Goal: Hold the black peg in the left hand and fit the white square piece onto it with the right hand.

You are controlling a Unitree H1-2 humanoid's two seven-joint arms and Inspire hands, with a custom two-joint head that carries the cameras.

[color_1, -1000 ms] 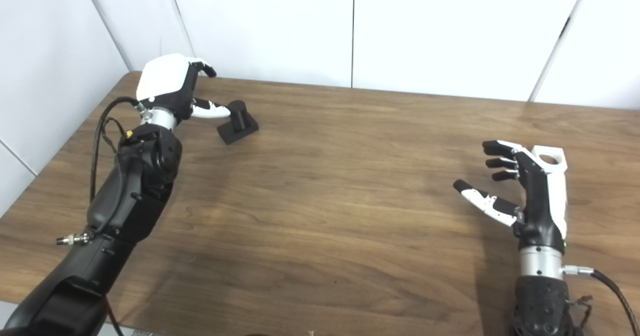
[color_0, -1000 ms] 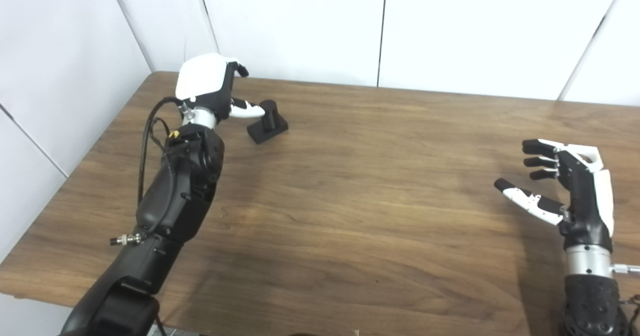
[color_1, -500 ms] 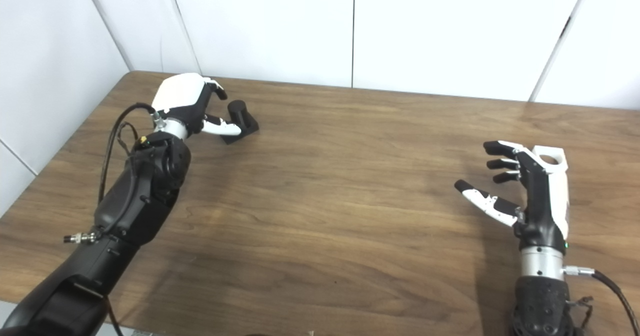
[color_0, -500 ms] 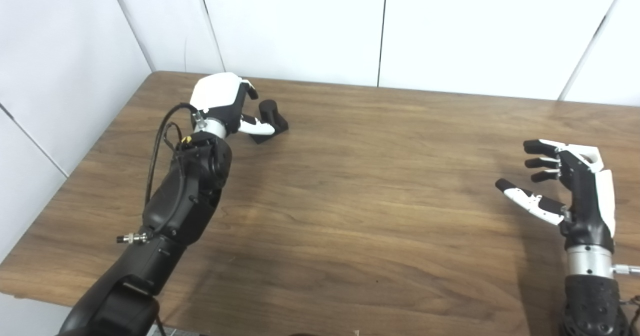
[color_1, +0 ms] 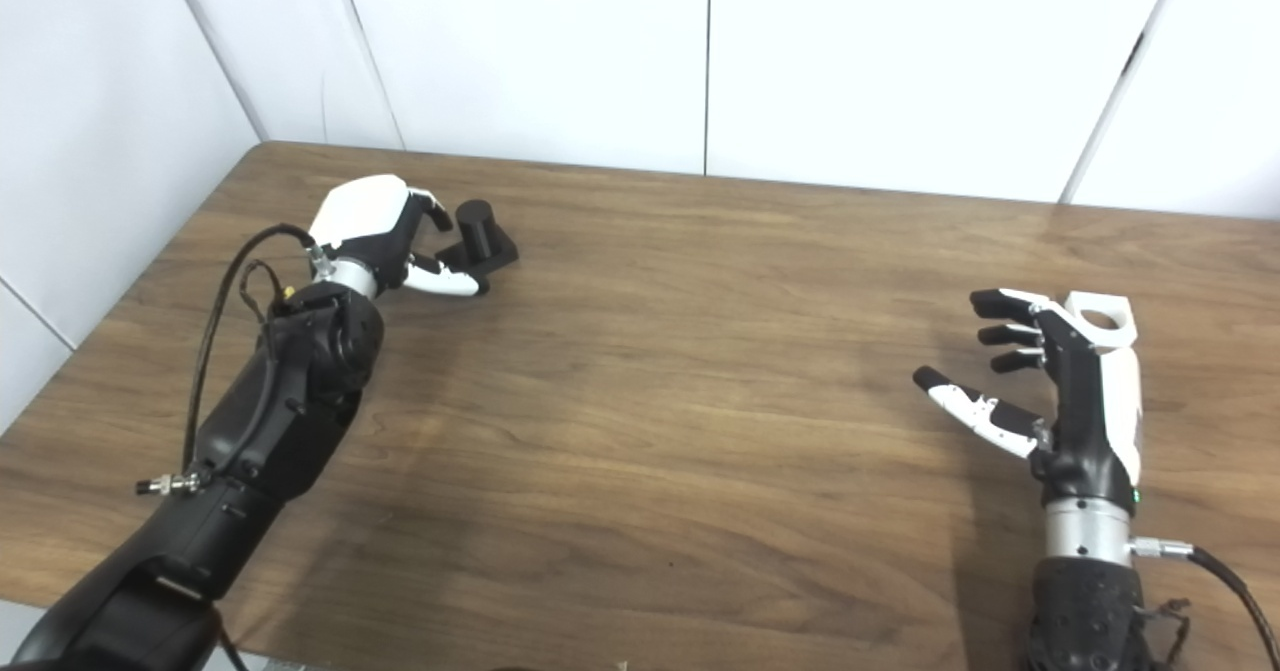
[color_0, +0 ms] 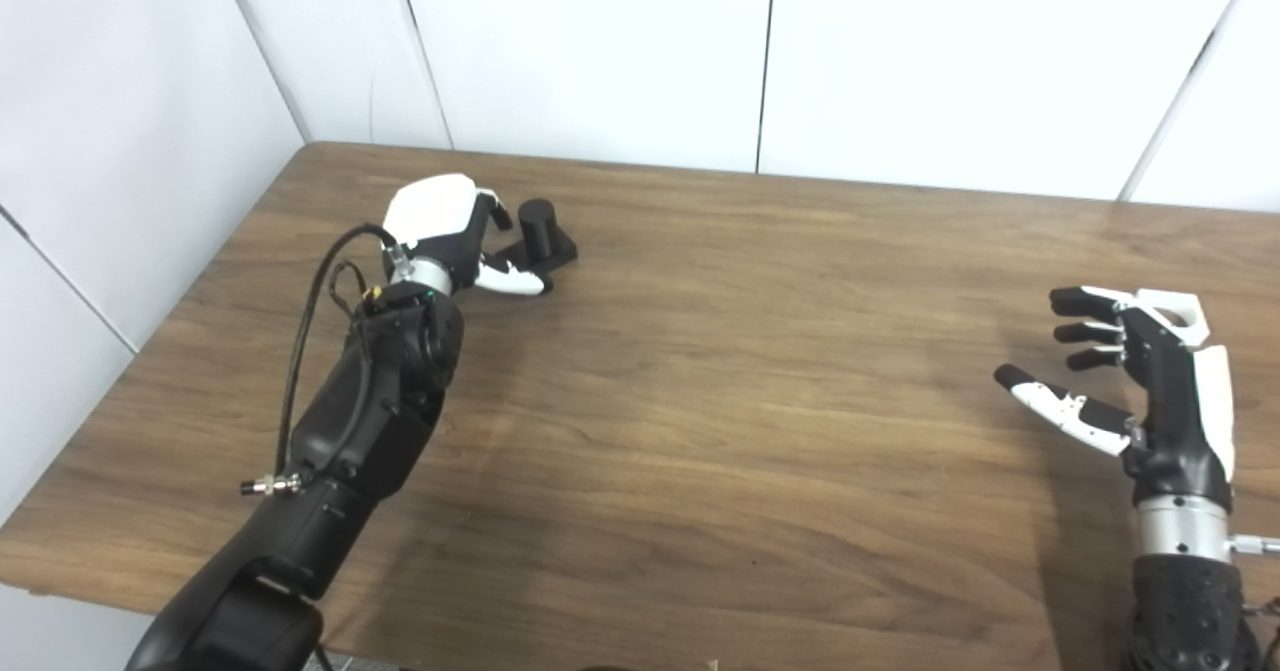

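Note:
The black peg (color_0: 537, 222) stands upright on its black square base at the table's far left. My left hand (color_0: 446, 227) is low beside it on its left. The thumb lies along the front of the base and the curled fingers reach toward the peg. The hand is open, and I cannot tell whether it touches the piece. The white square piece (color_1: 1102, 315), with a round hole, lies on the table at the right. My right hand (color_1: 1072, 391) stands in front of it and partly hides it, palm facing left, fingers spread, holding nothing.
The brown wooden table (color_0: 700, 401) ends at white wall panels (color_0: 600, 51) behind and on the left, close to the peg. A black cable (color_0: 310, 301) loops off the left forearm.
My left hand has come down and forward from above the peg's left side to table level against its base. The right hand has drifted slightly lower.

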